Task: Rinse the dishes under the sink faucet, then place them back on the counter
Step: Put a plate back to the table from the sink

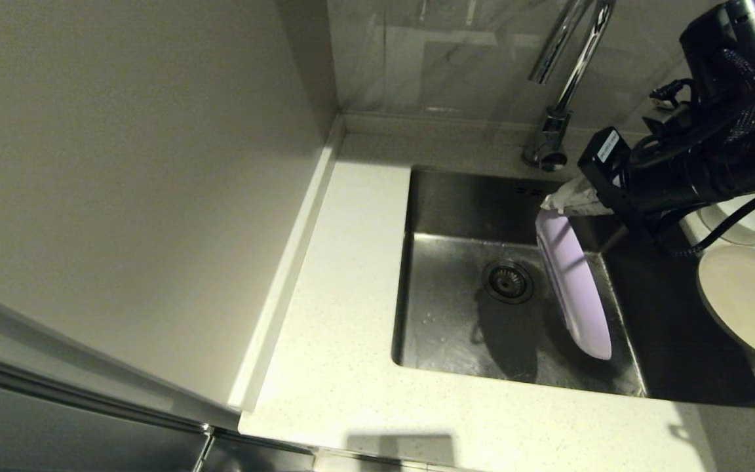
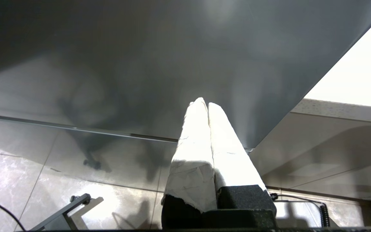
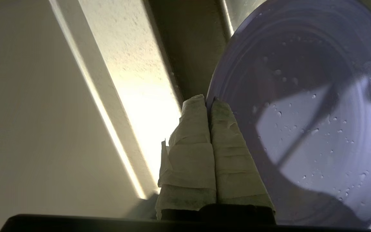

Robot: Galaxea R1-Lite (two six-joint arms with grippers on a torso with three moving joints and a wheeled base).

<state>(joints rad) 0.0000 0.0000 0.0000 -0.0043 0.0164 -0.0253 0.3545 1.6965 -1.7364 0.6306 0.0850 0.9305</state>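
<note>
Lavender plate (image 1: 574, 288): you hold it on edge inside the sink (image 1: 456, 314), its long axis running from 11 o'clock at the top rim down to 5 o'clock, low edge near the basin floor.
Grip: the right gripper (image 1: 577, 200) pinches the plate's top rim; in the right wrist view its taped fingers (image 3: 201, 138) are pressed together on the rim's edge (image 3: 209, 100).
Key relation: the plate hangs at 6 o'clock from the jaws; the faucet (image 1: 564, 78) spout stands at 12 o'clock from them, but you likely carry the plate away from it, right to the counter by the beige plate.
Water: droplets dot the plate face (image 3: 317, 129), a detail only the right wrist view gives you.
Waiting dishes: beige plate (image 1: 754, 301) and white bowl (image 1: 754, 219) sit on the counter (image 1: 345, 367) at 3 o'clock of the sink, seen only from the head.
Left gripper (image 2: 206, 129): parked off the worktop, fingers together and empty; the right arm is nearer.
</note>
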